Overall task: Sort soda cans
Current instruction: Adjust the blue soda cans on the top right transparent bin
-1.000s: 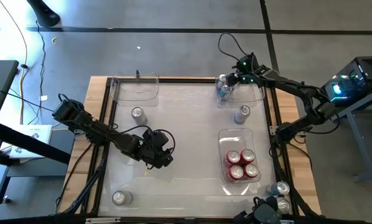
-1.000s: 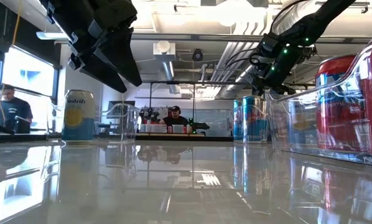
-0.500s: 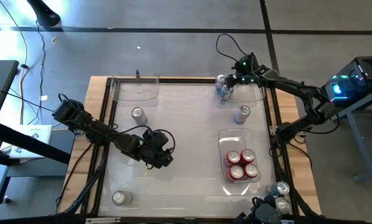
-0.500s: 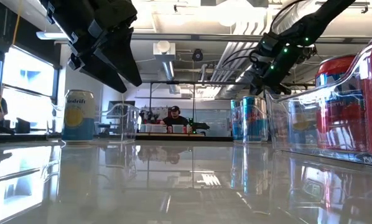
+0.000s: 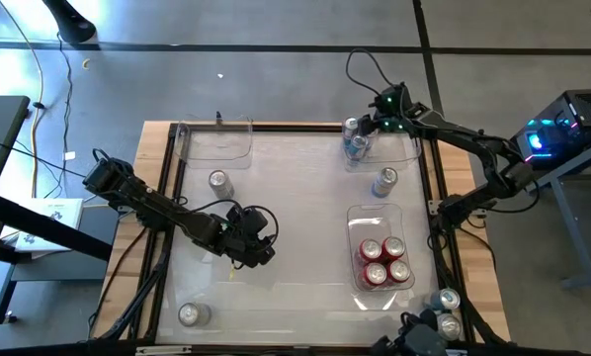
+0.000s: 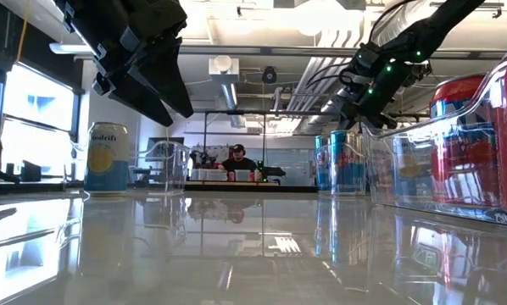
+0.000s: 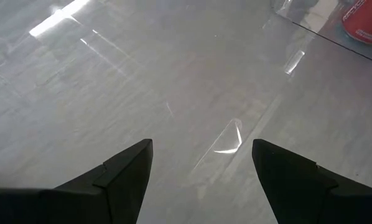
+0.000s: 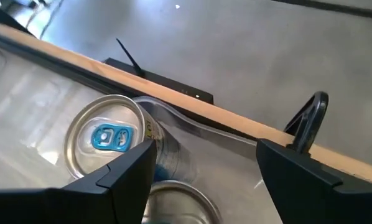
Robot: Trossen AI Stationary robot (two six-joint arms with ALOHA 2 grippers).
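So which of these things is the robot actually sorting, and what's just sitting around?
Part of the job:
- four red cans in the near right bin
- blue cans under the right end effector
- loose cans

Just lying about:
- cable on the floor
- paper beside the table

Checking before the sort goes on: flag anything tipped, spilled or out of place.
Nothing stands out. Every soda can in view stands upright, including the four red cans in their clear bin. Loose cans wait unsorted. No spills show.
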